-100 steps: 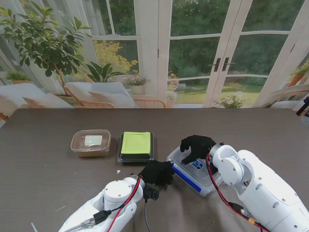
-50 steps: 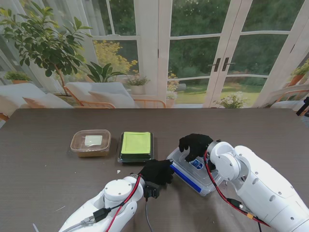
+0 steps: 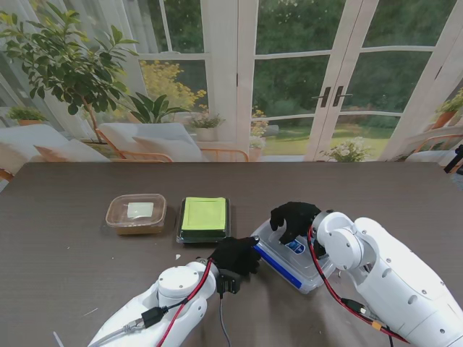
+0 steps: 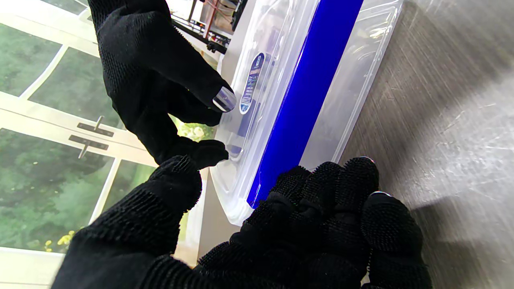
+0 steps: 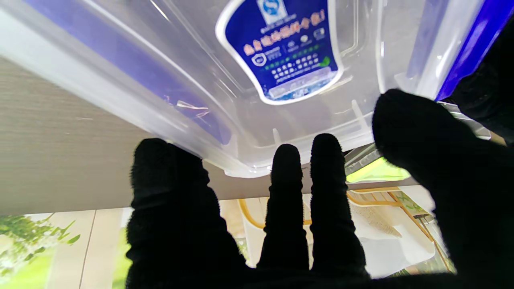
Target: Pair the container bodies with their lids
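A clear container with a blue-edged lid [image 3: 295,259] sits right of the table's middle. My right hand [image 3: 292,218] lies on the lid's far corner, fingers spread and fingertips [image 5: 286,160] pressing by the blue label [image 5: 281,48]. My left hand [image 3: 235,254] rests at the container's left corner. Its curled fingers [image 4: 333,188] touch the blue strip [image 4: 301,100], and its thumb stays apart above the lid. The right hand [image 4: 152,80] shows there too. To the left are a black container with a green lid [image 3: 204,218] and a clear lidded one [image 3: 136,212].
The dark wooden table [image 3: 376,195] runs bare behind and to the right of the containers. A small white scrap [image 3: 178,256] lies near my left hand. Cables run along both arms. Windows and plants stand beyond the far edge.
My left hand has edged slightly closer to the container's corner. The right hand stays on the lid with hardly any shift, and the container has barely moved.
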### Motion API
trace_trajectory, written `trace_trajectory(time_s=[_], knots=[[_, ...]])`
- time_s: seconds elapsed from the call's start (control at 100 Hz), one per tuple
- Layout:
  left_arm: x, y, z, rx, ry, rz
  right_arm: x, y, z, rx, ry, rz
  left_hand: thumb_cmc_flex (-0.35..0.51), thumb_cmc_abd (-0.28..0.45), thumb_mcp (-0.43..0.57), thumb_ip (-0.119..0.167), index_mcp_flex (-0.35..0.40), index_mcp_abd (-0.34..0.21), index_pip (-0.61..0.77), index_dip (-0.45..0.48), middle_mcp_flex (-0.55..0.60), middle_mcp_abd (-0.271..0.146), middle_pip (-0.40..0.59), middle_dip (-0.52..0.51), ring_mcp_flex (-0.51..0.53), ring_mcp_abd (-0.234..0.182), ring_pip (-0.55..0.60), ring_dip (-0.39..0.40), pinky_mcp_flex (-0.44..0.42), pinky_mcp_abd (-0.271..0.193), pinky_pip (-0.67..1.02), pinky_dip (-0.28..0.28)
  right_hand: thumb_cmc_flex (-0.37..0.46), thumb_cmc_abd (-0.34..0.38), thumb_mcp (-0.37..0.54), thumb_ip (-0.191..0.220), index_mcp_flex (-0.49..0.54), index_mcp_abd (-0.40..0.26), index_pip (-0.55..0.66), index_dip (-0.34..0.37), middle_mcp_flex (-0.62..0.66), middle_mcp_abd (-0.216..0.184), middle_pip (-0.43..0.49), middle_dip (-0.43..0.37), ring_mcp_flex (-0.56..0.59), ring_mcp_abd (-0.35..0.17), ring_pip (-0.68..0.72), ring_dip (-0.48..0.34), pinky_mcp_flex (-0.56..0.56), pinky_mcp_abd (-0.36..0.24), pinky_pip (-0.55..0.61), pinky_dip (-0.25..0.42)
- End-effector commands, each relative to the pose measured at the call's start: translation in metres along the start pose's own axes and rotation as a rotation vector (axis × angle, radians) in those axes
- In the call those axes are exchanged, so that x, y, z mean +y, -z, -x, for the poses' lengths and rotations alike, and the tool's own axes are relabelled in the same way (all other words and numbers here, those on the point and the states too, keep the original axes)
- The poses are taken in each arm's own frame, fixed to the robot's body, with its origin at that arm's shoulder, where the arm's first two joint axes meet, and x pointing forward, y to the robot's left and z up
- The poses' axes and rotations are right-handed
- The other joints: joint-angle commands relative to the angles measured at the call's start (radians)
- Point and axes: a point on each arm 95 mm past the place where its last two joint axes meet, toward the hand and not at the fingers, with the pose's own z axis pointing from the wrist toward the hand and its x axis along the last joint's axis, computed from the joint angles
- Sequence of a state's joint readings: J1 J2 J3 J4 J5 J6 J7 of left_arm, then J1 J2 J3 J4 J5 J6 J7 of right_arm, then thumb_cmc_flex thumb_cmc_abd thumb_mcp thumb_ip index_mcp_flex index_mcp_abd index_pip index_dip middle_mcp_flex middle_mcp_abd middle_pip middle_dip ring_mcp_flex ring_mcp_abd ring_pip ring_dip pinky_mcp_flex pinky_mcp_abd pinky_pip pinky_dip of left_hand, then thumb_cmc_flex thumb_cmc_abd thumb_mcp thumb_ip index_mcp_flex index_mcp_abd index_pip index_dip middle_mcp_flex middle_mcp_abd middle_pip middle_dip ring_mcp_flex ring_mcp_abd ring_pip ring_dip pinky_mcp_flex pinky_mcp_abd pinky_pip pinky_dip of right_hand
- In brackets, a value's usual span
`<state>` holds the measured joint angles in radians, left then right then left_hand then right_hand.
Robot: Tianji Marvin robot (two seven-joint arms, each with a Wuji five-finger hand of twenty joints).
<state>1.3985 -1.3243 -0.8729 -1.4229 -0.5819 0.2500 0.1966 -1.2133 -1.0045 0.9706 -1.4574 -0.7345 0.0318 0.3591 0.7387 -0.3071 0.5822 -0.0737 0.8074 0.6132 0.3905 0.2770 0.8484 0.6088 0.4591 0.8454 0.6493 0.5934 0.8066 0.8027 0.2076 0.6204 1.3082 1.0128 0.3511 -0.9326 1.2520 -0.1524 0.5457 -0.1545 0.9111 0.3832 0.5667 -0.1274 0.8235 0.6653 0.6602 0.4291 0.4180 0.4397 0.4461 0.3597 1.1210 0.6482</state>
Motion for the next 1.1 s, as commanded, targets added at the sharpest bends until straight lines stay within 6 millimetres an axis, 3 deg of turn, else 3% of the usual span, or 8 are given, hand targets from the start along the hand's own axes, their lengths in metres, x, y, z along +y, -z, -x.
trace_trajectory(time_s=[0.0, 1.09], knots=[[0.023, -0.002, -0.036, 0.09, 0.032, 0.065, -0.1, 0.004, 0.001, -0.016, -0.04, -0.269, 0.021, -0.023, -0.004, -0.006, -0.083, -0.12, -0.175, -0.074, 0.02, -0.138, -0.006, -0.005, 0.039, 0.004, 0.02, -0.004, -0.007, -0.123, -0.001, -0.005, 0.016, -0.056, 0.056, -0.029, 0.076, 0.062, -0.095, -0.066, 0.125, 0.152, -0.126, -0.146, 0.169, -0.252, 0.211, 0.067, -0.052, -0.059, 0.043, 0.039], [0.031, 0.004, -0.062, 0.13, 0.051, 0.074, -0.1, 0.007, 0.001, -0.017, -0.054, -0.302, 0.017, -0.018, -0.015, -0.005, -0.084, -0.109, -0.18, -0.076, 0.025, -0.133, -0.011, -0.007, 0.042, 0.009, 0.02, -0.002, -0.013, -0.114, -0.002, -0.002, 0.028, -0.053, 0.051, -0.03, 0.097, 0.056, -0.102, -0.069, 0.138, 0.148, -0.131, -0.142, 0.186, -0.245, 0.202, 0.071, -0.029, -0.051, 0.039, 0.034]])
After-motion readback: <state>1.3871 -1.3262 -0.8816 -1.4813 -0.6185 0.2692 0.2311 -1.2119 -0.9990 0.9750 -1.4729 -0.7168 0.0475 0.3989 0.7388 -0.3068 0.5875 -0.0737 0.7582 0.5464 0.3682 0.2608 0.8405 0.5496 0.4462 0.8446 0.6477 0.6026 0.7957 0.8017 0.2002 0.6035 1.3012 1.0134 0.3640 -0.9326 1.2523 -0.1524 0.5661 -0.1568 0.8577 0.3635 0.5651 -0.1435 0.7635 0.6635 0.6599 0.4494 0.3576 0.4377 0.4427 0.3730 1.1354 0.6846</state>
